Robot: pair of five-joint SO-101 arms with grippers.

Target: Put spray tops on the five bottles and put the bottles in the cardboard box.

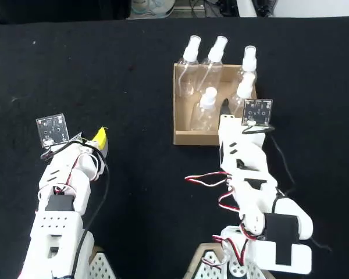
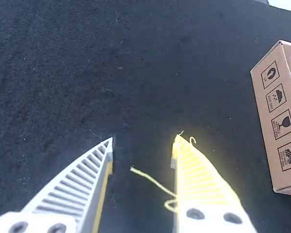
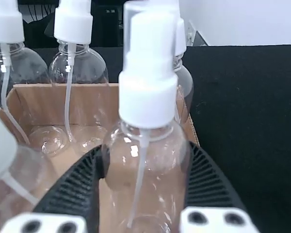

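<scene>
Bottle (image 3: 145, 165) upright, clamped between my right fingers (image 3: 72, 189) inside cardboard box (image 1: 192, 138) right of centre in high view; left fingers (image 2: 203, 179) open, empty, far off lower left.

place: robotics lab bench | signs: black-draped table (image 1: 104, 70), loose cables (image 1: 221, 7) behind (white wall (image 3: 242, 19) beyond)
</scene>
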